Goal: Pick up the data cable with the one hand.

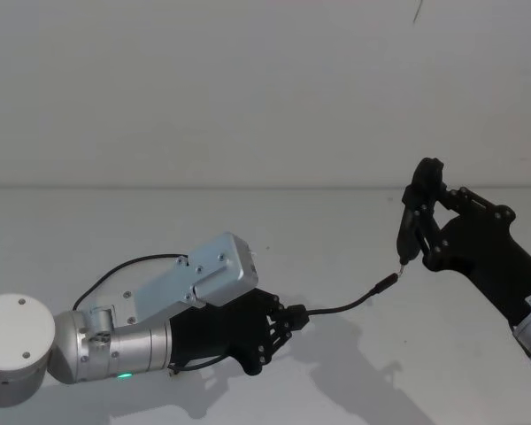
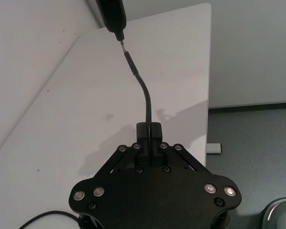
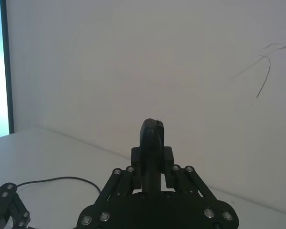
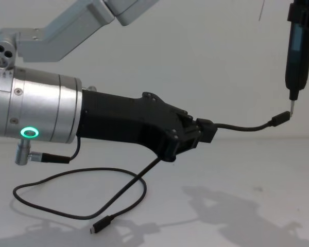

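Surface: white table against a plain wall.
Left gripper: clamped on the data cable near one plug, lifted.
Right gripper: clamped on an upright tool.
Cable feel: light, floppy; probably best gripped by the plug.

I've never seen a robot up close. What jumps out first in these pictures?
The bulky black angular left gripper on a fat silver cylinder with a green ring light reaches across the white table, shut on a long thin black data cable. One end arcs through the air to the metal tip of a slim upright black tool in the right gripper; the other end trails in a loop onto the table.
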